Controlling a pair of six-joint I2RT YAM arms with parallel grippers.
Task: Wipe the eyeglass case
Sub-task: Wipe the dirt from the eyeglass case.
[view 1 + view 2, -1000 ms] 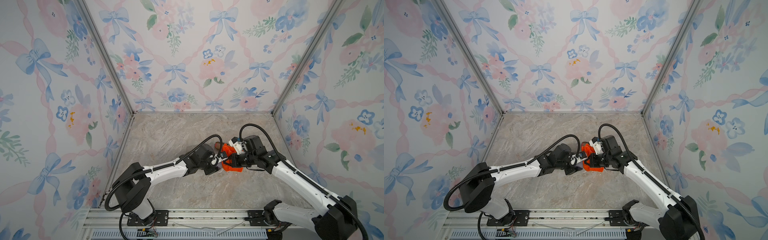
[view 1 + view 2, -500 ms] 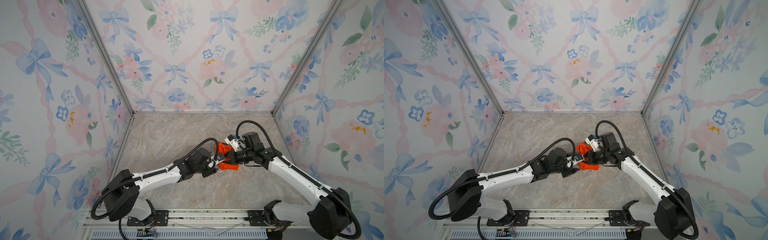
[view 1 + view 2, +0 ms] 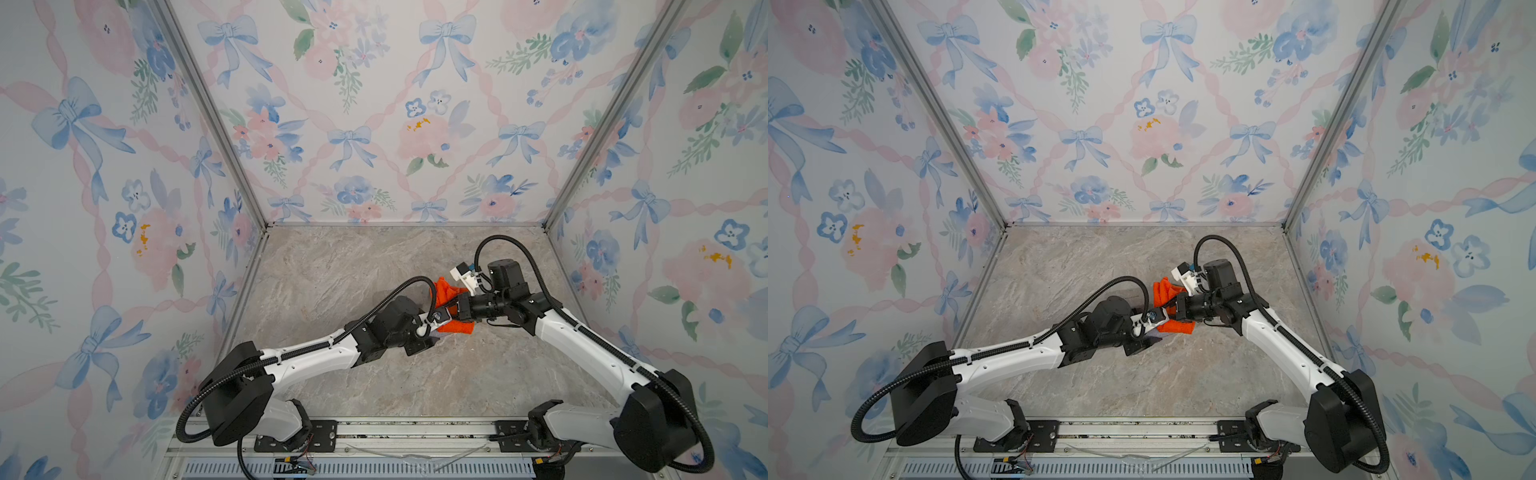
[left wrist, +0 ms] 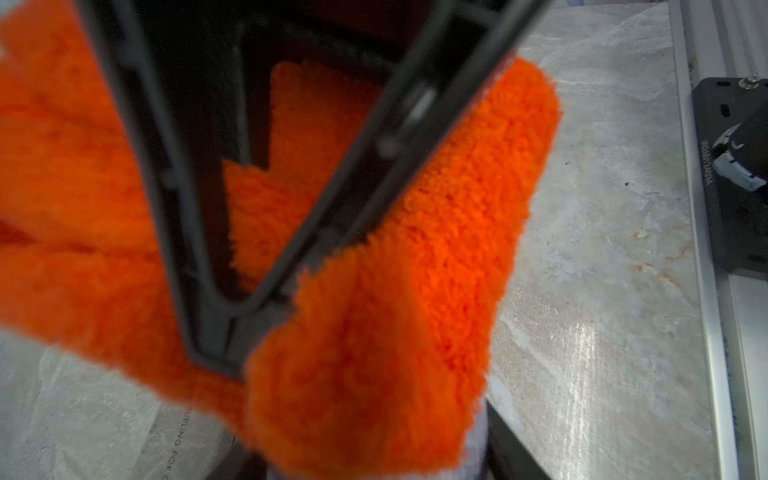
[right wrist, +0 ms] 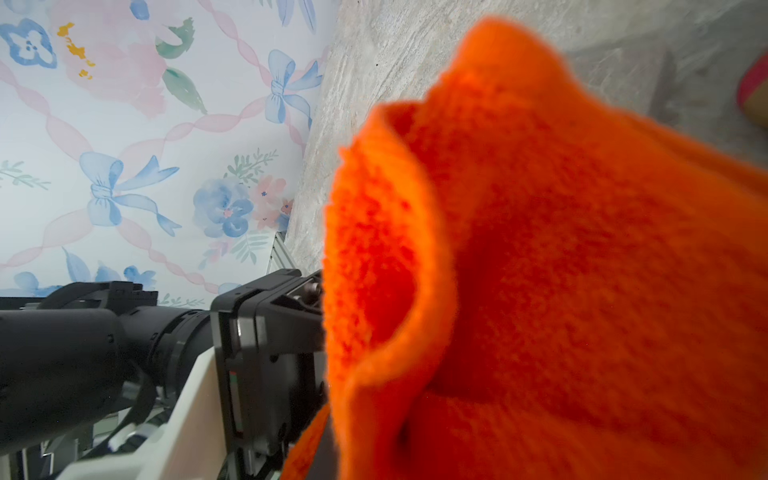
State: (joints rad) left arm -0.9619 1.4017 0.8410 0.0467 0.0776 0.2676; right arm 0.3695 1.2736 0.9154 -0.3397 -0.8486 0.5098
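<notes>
Now cloth shifted left over eyeglass case, right end effector gripping

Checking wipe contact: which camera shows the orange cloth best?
Left wrist: the orange cloth is sharp, pile clear, though the right pincer's fingers cross it. Right wrist: cloth fills about half the frame, blurred. In both top views it is a small patch between the arms.

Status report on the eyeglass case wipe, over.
Left gripper shut on eyeglass case. Right gripper shut on orange cloth, draped over it. Case mostly hidden.
</notes>
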